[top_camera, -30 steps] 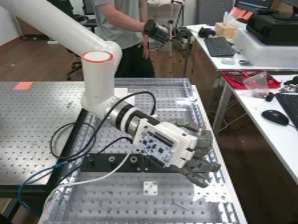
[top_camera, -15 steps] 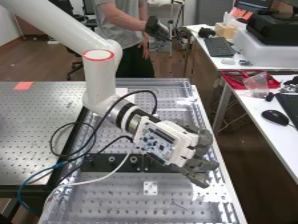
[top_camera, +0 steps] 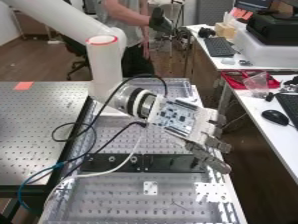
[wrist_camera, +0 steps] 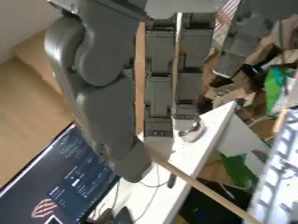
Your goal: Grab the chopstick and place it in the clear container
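Over the right edge of the perforated bench, the hand (top_camera: 206,134) is held above the surface, its fingers pointing down to the right. In the wrist view, the hand (wrist_camera: 110,112) has its thumb laid across towards the fingers. A thin tan chopstick (wrist_camera: 209,191) comes out from between the thumb and a fingertip and slants away beyond them. The thumb hides part of the stick, and the hand appears to pinch it there.
A dark bar (top_camera: 174,163) and small white plates (top_camera: 150,188) lie on the perforated bench (top_camera: 120,200). Black, blue and white cables loop below the arm. Beside the bench stands a white desk with a red tray (top_camera: 233,80), a mouse (top_camera: 274,117) and keyboards.
The hand has moved to the right and slightly up in the high view, towards and past the bench's right edge. Forearm and cables shifted with it.
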{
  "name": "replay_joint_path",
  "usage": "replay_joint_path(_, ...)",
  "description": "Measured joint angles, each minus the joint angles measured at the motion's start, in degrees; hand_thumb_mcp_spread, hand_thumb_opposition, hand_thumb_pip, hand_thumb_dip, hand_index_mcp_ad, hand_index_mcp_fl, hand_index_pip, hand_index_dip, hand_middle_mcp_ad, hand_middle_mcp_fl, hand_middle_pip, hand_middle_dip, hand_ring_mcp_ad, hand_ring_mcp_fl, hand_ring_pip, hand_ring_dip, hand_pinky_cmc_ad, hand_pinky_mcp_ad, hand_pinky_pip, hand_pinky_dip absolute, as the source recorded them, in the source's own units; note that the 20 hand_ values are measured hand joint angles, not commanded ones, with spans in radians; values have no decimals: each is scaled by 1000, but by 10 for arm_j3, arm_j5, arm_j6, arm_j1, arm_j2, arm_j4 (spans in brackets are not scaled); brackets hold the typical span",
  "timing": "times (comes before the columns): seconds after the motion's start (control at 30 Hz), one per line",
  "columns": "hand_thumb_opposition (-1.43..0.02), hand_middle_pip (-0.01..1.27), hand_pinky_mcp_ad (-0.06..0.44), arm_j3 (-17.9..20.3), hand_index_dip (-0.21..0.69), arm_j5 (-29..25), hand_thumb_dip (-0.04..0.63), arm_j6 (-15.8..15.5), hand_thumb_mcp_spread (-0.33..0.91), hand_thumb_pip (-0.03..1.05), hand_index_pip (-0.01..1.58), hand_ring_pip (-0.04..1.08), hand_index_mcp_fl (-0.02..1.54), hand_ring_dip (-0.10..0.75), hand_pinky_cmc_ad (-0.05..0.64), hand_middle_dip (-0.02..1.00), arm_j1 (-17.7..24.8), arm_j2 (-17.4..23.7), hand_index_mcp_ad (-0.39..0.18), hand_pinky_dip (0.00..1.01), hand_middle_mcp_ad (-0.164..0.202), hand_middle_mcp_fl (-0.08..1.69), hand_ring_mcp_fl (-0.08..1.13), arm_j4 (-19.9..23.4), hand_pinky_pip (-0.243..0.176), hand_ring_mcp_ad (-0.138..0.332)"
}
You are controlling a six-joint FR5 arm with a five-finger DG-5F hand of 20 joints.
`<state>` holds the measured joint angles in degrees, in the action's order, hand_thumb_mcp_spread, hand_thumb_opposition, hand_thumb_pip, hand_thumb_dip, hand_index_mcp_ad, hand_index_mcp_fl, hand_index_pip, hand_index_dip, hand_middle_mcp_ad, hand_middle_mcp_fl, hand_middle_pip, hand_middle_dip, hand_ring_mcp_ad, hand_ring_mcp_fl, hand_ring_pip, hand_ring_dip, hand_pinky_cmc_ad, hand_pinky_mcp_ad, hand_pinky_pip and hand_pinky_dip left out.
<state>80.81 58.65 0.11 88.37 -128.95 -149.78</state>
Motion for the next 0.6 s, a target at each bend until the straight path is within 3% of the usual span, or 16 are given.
replay_joint_path(0.27,-1108,581,229,-31,-10,19,281,-23,681,517,909,87,1070,543,361,595,-6,5,-154,178,12,1141,768,-30,0,5)
replay_joint_path(0.33,-1108,581,232,-46,-10,25,281,-29,681,517,909,87,1070,539,361,595,-9,8,-157,180,12,1134,768,-48,21,5)
replay_joint_path(0.6,-1122,581,232,-98,-10,37,281,-57,668,517,878,87,1101,539,365,593,-16,14,-162,178,9,1159,785,-118,21,9)
